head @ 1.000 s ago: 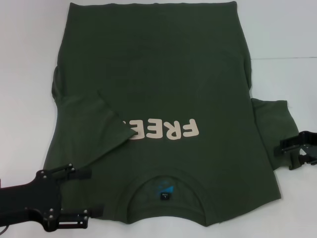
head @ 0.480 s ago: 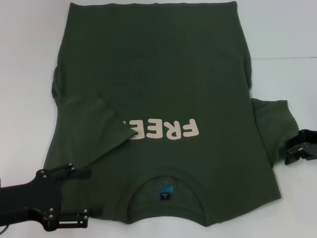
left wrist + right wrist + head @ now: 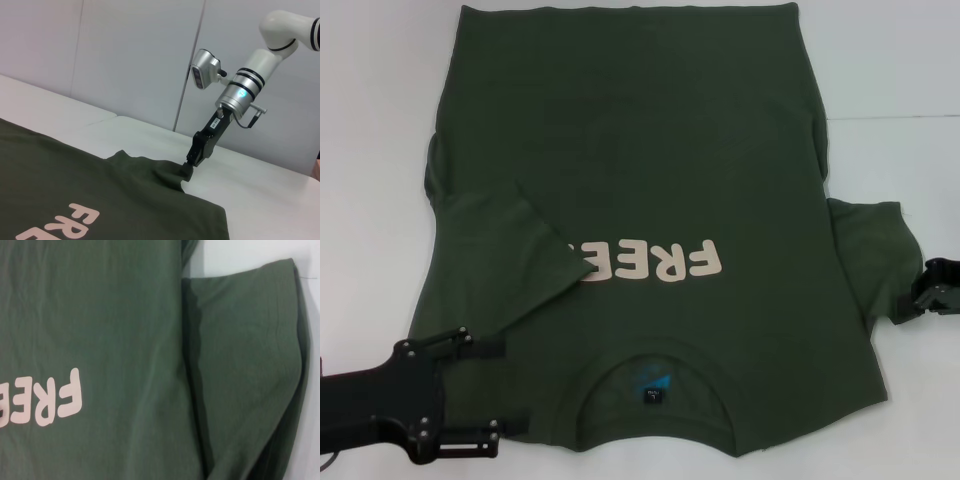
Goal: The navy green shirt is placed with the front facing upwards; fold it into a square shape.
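Your white table (image 3: 370, 120) carries the navy green shirt (image 3: 640, 180), spread front-up. Left gripper (image 3: 485, 395), fingers apart, straddles the shirt's near-left shoulder edge. Right gripper (image 3: 189, 167) pinches the shirt's right sleeve (image 3: 875, 255) at its hem.

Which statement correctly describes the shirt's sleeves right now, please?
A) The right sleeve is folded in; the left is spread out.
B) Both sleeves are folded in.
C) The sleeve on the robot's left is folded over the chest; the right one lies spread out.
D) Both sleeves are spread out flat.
C: on the navy green shirt, the left sleeve lies over the body, covering the lettering's end, while the right sleeve lies out on the table, the right end effector at its edge.
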`<action>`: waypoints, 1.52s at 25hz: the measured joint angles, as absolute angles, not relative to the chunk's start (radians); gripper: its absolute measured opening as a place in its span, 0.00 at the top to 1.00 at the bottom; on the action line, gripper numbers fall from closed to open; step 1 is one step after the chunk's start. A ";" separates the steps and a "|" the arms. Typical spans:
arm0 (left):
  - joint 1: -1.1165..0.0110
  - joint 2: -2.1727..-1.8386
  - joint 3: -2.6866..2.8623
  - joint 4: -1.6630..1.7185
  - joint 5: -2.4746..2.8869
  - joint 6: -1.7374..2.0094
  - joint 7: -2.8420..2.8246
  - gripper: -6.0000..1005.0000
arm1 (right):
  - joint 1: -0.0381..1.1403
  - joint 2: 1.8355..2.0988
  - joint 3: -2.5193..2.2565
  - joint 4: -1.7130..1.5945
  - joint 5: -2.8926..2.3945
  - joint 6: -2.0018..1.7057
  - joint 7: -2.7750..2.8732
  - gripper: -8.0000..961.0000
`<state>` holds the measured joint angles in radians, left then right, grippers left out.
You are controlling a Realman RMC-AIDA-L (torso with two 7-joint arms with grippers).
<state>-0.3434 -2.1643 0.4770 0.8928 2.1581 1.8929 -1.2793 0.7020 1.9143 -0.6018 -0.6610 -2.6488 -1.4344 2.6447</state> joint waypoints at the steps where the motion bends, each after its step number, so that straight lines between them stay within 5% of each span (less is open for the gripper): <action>1: -0.344 -2.164 0.477 0.893 2.158 1.893 -1.279 0.07 | 0.704 1.914 -0.602 -0.661 -2.649 -1.436 2.642 0.93; 15: -0.347 -2.164 0.473 0.893 2.157 1.893 -1.285 0.07 | 0.681 1.904 -0.549 -0.784 -2.631 -1.529 2.630 0.99; 24: -0.347 -2.164 0.468 0.891 2.155 1.893 -1.297 0.07 | 0.623 1.856 -0.521 -0.808 -2.437 -1.569 2.591 0.99; 38: -0.351 -2.163 0.462 0.891 2.155 1.890 -1.315 0.07 | 0.621 1.837 -0.500 -0.878 -2.296 -1.632 2.568 0.97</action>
